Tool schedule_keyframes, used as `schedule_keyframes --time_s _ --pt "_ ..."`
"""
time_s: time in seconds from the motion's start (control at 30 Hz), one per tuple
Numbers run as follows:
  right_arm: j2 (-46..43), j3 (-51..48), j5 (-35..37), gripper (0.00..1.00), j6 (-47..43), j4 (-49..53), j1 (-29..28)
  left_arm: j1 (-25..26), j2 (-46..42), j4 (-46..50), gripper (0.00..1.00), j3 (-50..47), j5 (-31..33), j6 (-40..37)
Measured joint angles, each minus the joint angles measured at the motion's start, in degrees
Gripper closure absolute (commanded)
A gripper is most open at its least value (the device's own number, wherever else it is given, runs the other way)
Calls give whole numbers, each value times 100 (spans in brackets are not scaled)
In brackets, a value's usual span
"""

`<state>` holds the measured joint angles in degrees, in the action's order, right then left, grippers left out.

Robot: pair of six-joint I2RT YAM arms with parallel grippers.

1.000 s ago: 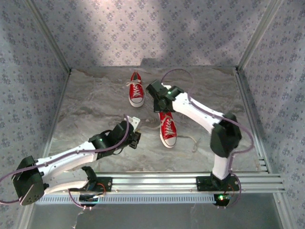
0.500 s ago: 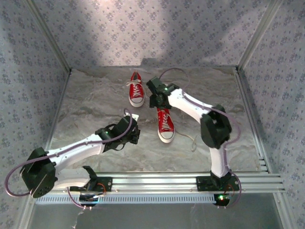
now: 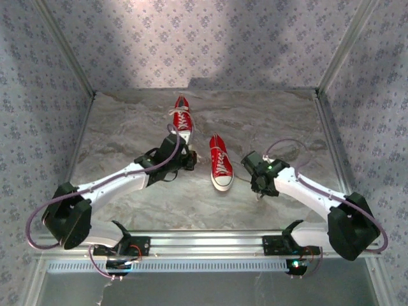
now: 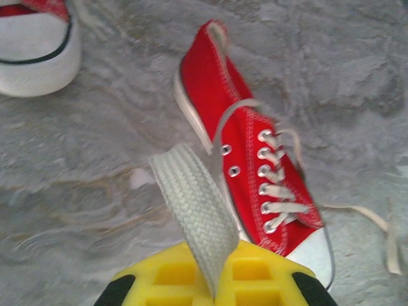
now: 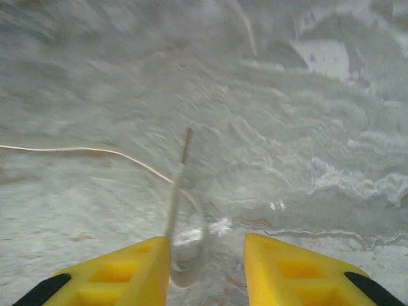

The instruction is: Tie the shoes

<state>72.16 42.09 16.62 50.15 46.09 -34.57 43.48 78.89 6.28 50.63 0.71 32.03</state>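
Note:
Two red shoes with white laces and toe caps lie on the table: one at the back (image 3: 183, 118) and one nearer the middle (image 3: 220, 162), its lacing plain in the left wrist view (image 4: 255, 159). My left gripper (image 3: 190, 161) sits just left of the near shoe, shut on a flat white lace (image 4: 194, 204) that runs from the jaws (image 4: 217, 280) up to that shoe's eyelets. My right gripper (image 3: 254, 175) hovers low to the right of the near shoe, open (image 5: 207, 255). A blurred loop of lace (image 5: 182, 255) hangs against its left finger (image 5: 127, 271).
The marbled table top (image 3: 127, 127) is walled by patterned panels on three sides. A loose lace end trails over the table (image 3: 258, 190) to the right of the near shoe. The far shoe's toe cap (image 4: 32, 51) shows in the left wrist view.
My right arm swung from above the shoes back and down to the near shoe's right, and its jaws opened. My left arm pushed forward toward the shoes, still holding the lace.

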Motion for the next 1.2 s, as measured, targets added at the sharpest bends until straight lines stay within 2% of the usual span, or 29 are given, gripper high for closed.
schedule_keyframes --time_s 0.3,0.47,0.73,0.83,1.0,1.2 --pt "529 -48 -492 72 -262 -872 662 0 109 -140 100 98 -234 0" --pt "870 -9 -560 76 -420 -1075 837 0 109 -140 100 96 -245 0" --pt "911 -4 -623 99 -564 -1231 935 0 70 -129 100 94 -240 -4" --pt "358 -4 -450 100 -566 -1147 887 0 -96 -22 100 90 -173 -96" --pt "-1119 173 -81 100 -675 -809 634 -24 -601 358 100 83 138 -293" --pt "-2317 772 118 100 -1279 -636 -313 -278 -1309 874 100 -229 549 -269"
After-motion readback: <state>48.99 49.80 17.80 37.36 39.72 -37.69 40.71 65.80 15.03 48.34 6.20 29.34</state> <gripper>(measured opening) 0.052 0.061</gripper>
